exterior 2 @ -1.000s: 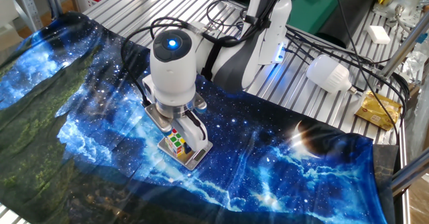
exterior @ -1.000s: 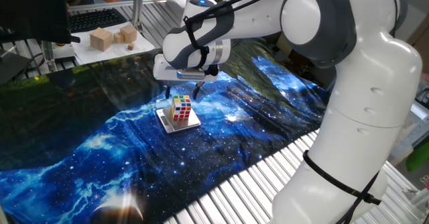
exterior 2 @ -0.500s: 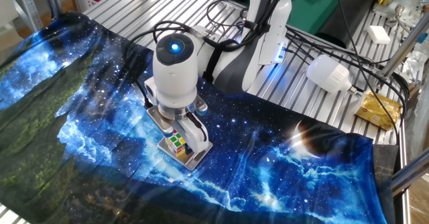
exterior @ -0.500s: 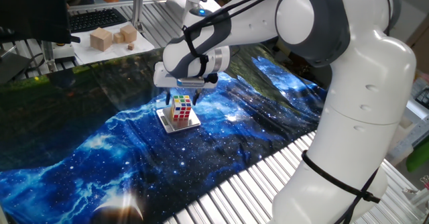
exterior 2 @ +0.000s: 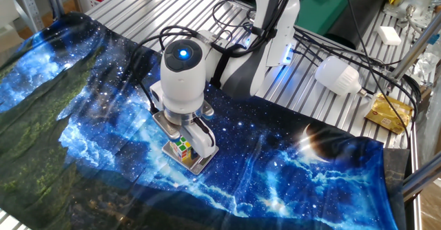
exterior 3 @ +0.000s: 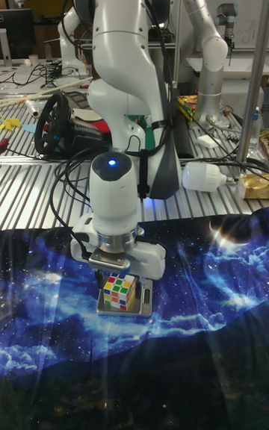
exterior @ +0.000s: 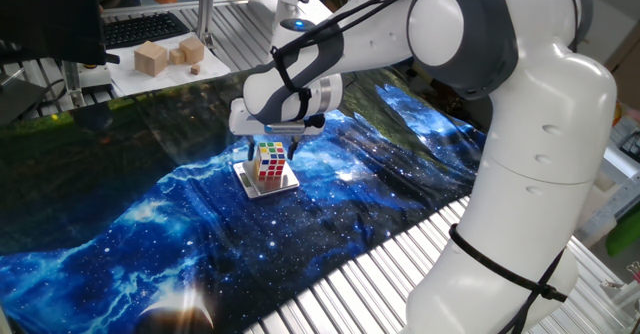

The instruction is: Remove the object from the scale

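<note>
Claw (exterior: 270, 146) lowered over the past second, open fingers apparently straddling cube (exterior: 270, 161) on scale (exterior: 287, 184); grasp imminent, not yet closed.

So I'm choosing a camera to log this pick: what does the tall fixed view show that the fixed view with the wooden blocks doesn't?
Only the tall view shows a second robot arm behind and a steering wheel. Only the other shows wooden blocks on a white tray and a keyboard. Both show the gripper low over the puzzle cube on the scale, on the galaxy cloth.
</note>
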You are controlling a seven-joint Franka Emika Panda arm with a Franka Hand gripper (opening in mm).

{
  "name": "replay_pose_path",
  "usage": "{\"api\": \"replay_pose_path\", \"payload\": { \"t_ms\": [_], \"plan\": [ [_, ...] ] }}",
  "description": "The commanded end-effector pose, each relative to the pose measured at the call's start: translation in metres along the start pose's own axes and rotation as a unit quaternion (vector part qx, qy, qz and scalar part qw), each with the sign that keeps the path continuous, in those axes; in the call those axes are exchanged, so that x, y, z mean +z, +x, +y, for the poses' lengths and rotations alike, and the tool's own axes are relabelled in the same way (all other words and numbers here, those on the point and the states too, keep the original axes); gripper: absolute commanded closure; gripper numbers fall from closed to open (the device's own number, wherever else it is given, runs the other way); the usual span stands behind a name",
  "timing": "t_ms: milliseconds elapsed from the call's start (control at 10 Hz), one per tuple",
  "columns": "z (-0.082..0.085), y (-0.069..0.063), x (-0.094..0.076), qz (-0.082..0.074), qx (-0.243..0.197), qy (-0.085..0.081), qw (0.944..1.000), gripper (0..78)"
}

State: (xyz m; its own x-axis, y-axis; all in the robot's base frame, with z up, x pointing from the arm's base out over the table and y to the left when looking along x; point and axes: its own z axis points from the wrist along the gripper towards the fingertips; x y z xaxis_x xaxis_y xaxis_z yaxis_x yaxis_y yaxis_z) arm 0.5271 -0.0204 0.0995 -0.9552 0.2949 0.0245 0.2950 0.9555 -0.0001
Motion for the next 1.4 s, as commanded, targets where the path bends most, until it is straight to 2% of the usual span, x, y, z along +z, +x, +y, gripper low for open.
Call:
{"api": "replay_pose_path", "payload": {
  "t_ms": [100,200,1400],
  "plan": [
    [-0.0006,-0.0002,-0.0003,-0.001,0.004,-0.001,1.0000,0.2],
    [-0.0006,-0.0002,-0.0002,-0.001,0.004,-0.001,1.0000,76.3],
    [-0.0006,-0.0002,-0.0002,-0.001,0.004,-0.001,1.0000,76.3]
  ]
}}
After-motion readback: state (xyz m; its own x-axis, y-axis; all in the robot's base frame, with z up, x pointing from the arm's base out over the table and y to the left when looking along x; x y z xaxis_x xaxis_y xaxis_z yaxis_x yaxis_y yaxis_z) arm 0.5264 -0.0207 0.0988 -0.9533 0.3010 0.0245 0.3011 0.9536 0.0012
